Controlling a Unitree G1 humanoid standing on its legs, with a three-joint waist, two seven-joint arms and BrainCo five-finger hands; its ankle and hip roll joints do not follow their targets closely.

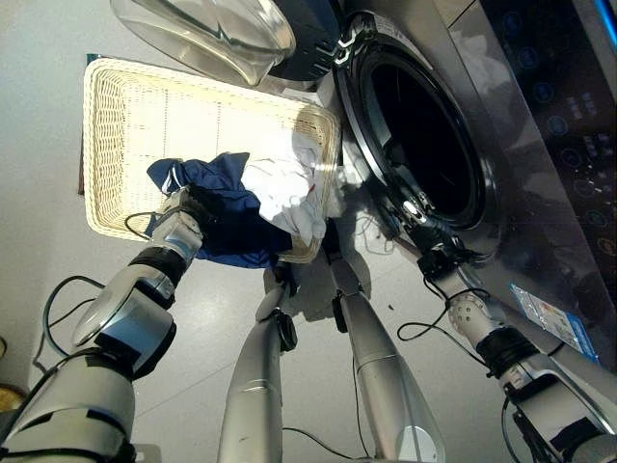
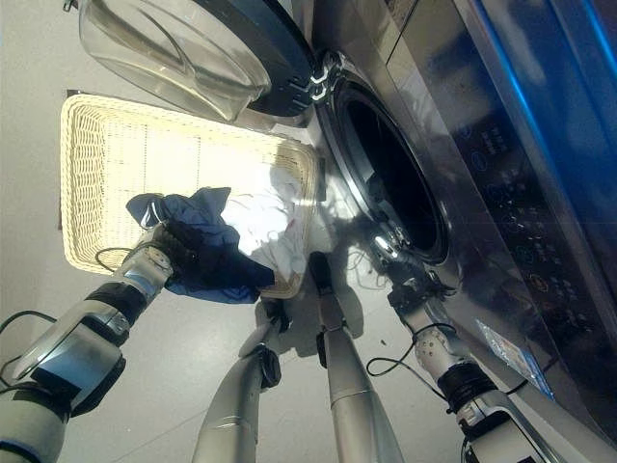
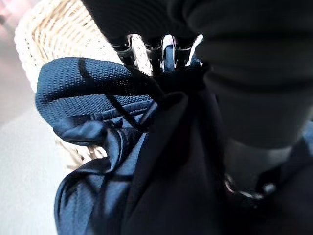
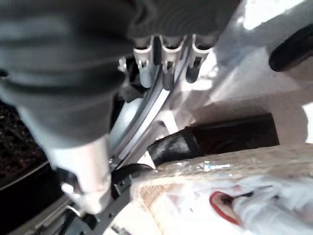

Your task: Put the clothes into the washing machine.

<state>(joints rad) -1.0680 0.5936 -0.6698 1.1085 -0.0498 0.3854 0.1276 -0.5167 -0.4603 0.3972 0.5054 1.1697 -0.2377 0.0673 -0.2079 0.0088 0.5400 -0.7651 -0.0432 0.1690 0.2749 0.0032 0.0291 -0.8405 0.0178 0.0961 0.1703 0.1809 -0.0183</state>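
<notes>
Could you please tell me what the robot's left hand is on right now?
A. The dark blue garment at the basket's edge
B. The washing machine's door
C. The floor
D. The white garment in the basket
A: the left hand is curled into the dark blue garment hanging over the wicker basket rim, beside the white garment.

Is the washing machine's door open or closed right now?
Open. The glass door is swung aside above the basket, and the dark drum opening is uncovered.

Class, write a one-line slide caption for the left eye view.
Left hand grips a navy garment in the wicker basket, beside the open washing machine.
</notes>
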